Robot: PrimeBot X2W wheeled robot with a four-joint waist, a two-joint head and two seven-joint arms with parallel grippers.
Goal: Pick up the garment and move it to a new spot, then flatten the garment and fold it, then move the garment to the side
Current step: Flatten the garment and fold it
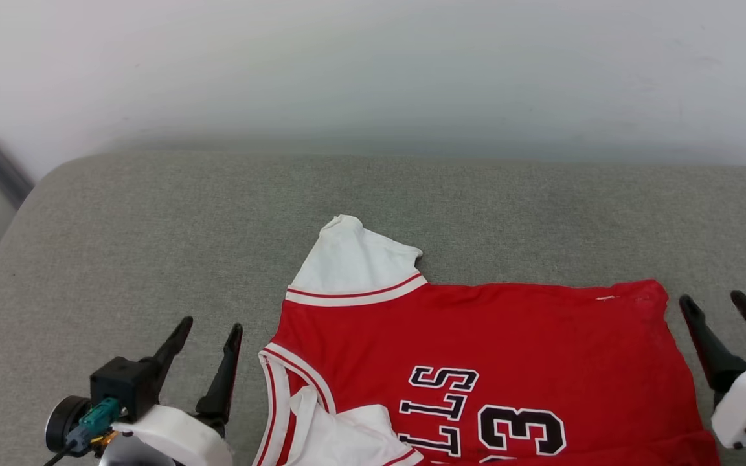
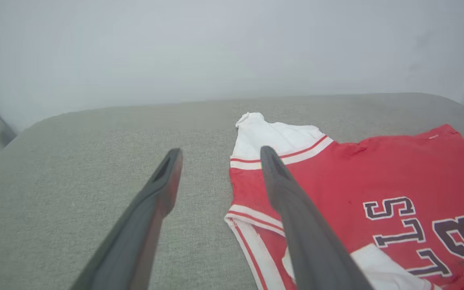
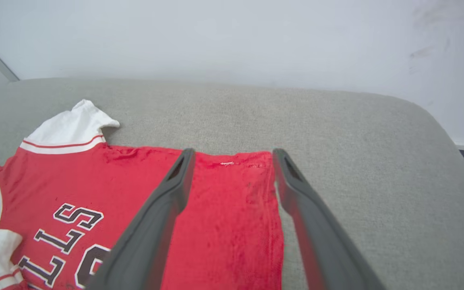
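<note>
Now left tool [image 1: 211, 325] and right tool [image 1: 713, 298] gape wide, empty.
They flank the shirt [image 1: 509, 336], lower left and lower right.

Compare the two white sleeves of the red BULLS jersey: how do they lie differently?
The far white sleeve sticks out from the red jersey onto the bare grey fabric cushion; the near white sleeve is folded back over the jersey's front, beside the lettering. The far sleeve lies fairly smooth; the near sleeve is rumpled. Both are white with red-striped trim.
</note>
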